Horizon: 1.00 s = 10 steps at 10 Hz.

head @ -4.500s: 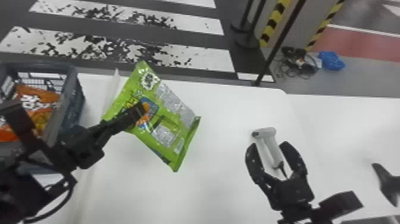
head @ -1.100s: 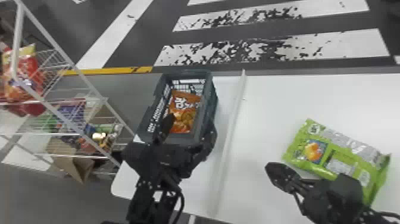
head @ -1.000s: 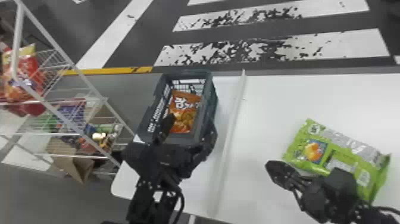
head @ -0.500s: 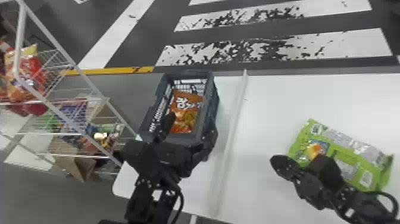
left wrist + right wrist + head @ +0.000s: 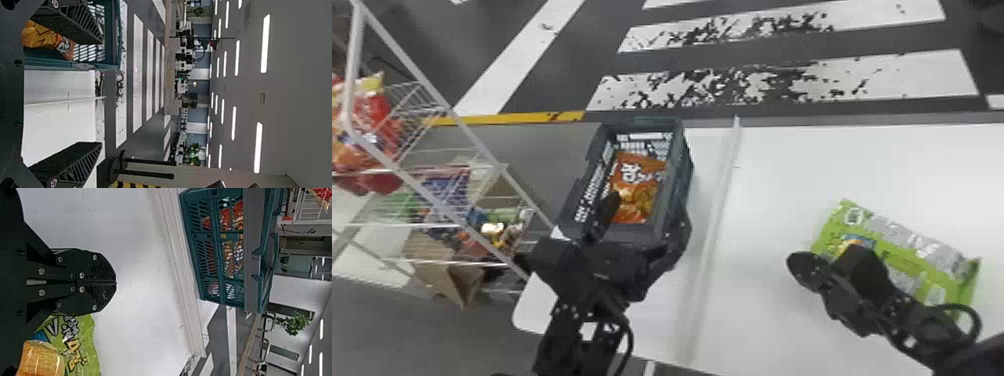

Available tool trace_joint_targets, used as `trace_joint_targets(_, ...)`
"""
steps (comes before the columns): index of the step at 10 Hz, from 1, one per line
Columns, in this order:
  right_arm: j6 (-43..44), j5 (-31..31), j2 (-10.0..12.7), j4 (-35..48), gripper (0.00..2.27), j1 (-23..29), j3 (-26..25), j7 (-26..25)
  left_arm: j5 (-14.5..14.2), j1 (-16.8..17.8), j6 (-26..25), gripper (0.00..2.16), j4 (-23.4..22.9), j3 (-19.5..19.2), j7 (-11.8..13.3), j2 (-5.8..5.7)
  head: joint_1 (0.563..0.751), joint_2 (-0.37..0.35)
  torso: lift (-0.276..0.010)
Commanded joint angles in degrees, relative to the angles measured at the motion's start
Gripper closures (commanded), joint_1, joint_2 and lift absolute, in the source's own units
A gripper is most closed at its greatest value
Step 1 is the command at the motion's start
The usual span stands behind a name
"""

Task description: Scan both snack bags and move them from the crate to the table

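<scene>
Orange snack bag (image 5: pixel 641 176) to grasp next, apparently by lowering released left tool (image 5: pixel 99 92) into crate (image 5: pixel 680 172), leaving clenched right tool (image 5: pixel 116 282) aside

Your right gripper (image 5: pixel 802 270) and arm are covering the near side of the green snack bag (image 5: pixel 922 250), which the right wrist view's edge is also cutting off. Your left gripper (image 5: pixel 648 215) is hiding parts of the crate's (image 5: pixel 634 234) near end. On the left, the rack (image 5: pixel 353 65) is running out of the head view, its lower goods (image 5: pixel 442 200) blurring past telling.
</scene>
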<state>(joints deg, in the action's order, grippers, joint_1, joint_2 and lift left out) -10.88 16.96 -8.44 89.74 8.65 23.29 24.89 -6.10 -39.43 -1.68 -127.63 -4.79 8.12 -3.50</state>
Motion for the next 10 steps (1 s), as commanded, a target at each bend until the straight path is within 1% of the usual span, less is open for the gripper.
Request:
trace_joint_targets(1, -1.2, 0.0, 0.2, 0.0, 2.25, -0.9, 0.0, -0.4, -0.1, -0.1, 0.0, 0.08, -0.1, 0.0, 0.1, -0.1, 0.695, 0.32, -0.088)
trace_joint_targets(2, -2.1, 0.2, 0.2, -0.4, 2.25, -1.6, 0.0, -0.7, -0.3, -0.2, 0.0, 0.08, -0.1, 0.0, 0.1, -0.27, 0.695, 0.317, -0.088)
trace_joint_targets(6, -4.2, 2.8, 0.2, -4.6, 2.25, -5.6, 0.3, -2.5, -0.7, -0.7, 0.1, 0.08, -0.1, -0.6, 0.3, -0.27, 0.695, 0.29, -0.088)
trace_joint_targets(10, -5.6, 3.1, 0.2, -7.8, 2.25, -8.7, 0.4, -4.1, -0.7, -0.9, 0.1, 0.08, -0.2, -0.6, 0.6, -0.27, 0.695, 0.259, -0.088)
